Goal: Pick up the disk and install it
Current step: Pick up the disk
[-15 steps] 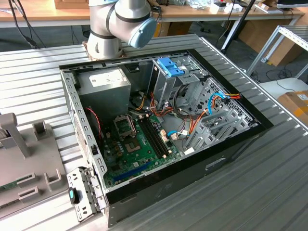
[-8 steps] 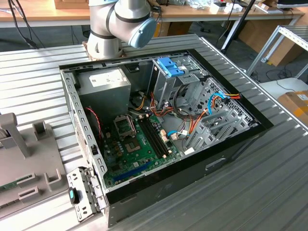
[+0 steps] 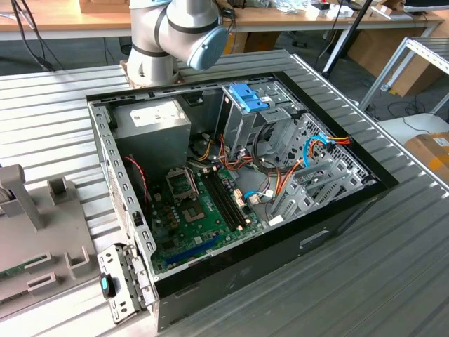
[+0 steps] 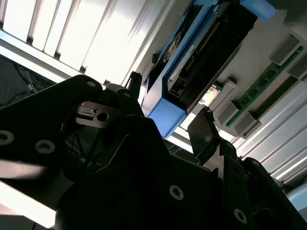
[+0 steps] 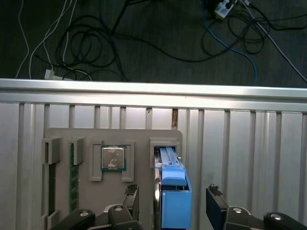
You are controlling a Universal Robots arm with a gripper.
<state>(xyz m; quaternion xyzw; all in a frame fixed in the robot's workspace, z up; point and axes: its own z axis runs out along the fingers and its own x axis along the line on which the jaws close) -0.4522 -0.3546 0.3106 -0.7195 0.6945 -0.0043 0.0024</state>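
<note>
The disk (image 5: pixel 173 189) stands on edge in a slot of the grey holder plate (image 5: pixel 115 136), its blue rails facing the camera in the first wrist view. In the second wrist view the disk (image 4: pixel 206 52) shows its dark casing and a blue end. My gripper (image 5: pixel 172 197) is open and straddles the disk, one black finger on each side with a small gap to it. The same two fingers (image 4: pixel 204 129) flank the disk's blue end, and the gripper (image 4: pixel 169 98) is not closed on it.
The holder also carries a processor chip (image 5: pixel 113 158) and a green memory stick (image 5: pixel 73 177). Beyond it is the table edge (image 5: pixel 153 88), with cables on the floor. The open computer case (image 3: pixel 238 182) holds a drive cage with a blue latch (image 3: pixel 247 96) and a grey power supply (image 3: pixel 151 119).
</note>
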